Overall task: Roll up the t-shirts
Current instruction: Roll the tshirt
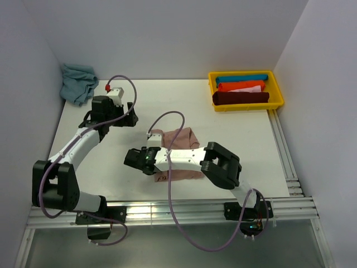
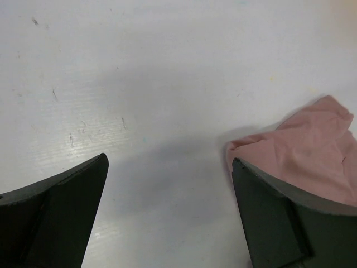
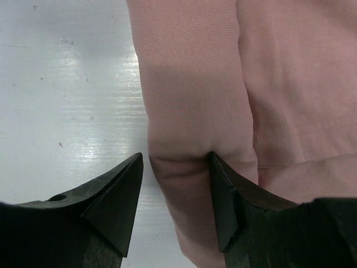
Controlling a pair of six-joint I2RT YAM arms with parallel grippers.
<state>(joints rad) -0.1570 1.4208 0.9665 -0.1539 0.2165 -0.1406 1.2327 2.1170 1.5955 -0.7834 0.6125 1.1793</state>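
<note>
A dusty pink t-shirt (image 1: 181,137) lies partly folded in the middle of the table. My right gripper (image 1: 133,158) is at its left edge. In the right wrist view the gripper (image 3: 176,156) is open and straddles a thick rolled fold of the pink t-shirt (image 3: 189,84). The right finger touches the cloth and the left finger stands just apart from it. My left gripper (image 1: 130,118) is open and empty over bare table to the left of the shirt. The left wrist view shows this gripper (image 2: 169,159) with a corner of the pink t-shirt (image 2: 312,151) beside its right finger.
A yellow tray (image 1: 277,95) at the back right holds four rolled t-shirts: teal, orange, light pink and dark red. A crumpled light-blue t-shirt (image 1: 78,82) lies at the back left corner. White walls close in the table, and a metal rail (image 1: 284,151) runs along its right edge.
</note>
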